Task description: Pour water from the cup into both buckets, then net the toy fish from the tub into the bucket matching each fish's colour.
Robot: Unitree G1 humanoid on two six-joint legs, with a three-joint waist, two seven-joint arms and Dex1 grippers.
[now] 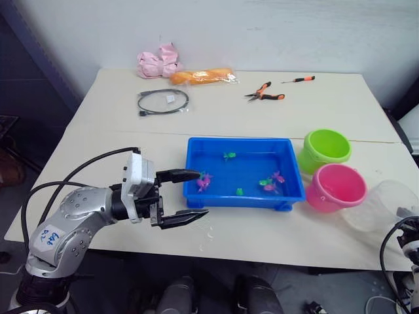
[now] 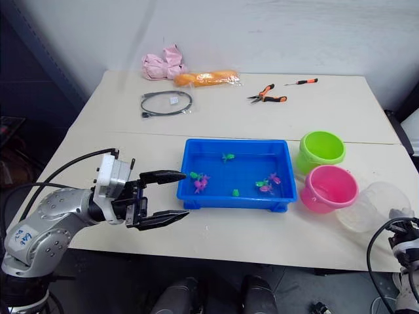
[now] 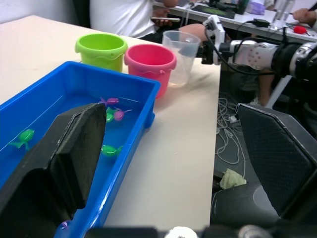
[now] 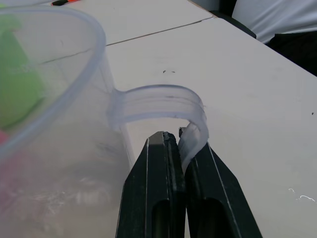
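Gripping now: the right gripper [image 4: 184, 144] has its two black fingers pinched on the handle of the cup [image 4: 54, 129], which stands upright at the table's right edge near the front, just beside the pink bucket.
Left gripper: the left gripper [image 1: 188, 195] hovers over the table by the tub's front left corner, its fingers spread wide with nothing between them; the upper fingertip [image 1: 190, 174] overlaps the tub's left wall as seen from the head.
Tub: the tub [image 1: 196, 147] lies flat on the table [image 1: 105, 111] toward the front, right of centre, long side along the front edge.
Toy fish: the toy fish [image 1: 270, 182] lie scattered inside the tub: a green one [image 1: 229, 156] near the far wall, a pink one [image 1: 204, 181] by the left wall, a small green one [image 1: 239, 191] near the front wall, and a mixed green and pink cluster toward the right end.
Buckets: the green bucket [image 1: 326, 149] stands upright just beside the tub's far right corner; the pink bucket [image 1: 336, 188] stands upright touching it, nearer the front edge, beside the tub's right wall.
Back of table: pink cloth [image 1: 157, 63], an orange packet [image 1: 201, 76], a coiled black cable [image 1: 162, 101], orange-handled pliers [image 1: 264, 93] and a small screwdriver [image 1: 298, 80] lie near the far edge.
Person: a white shirt [image 3: 124, 17] shows beyond the table in the left wrist view.
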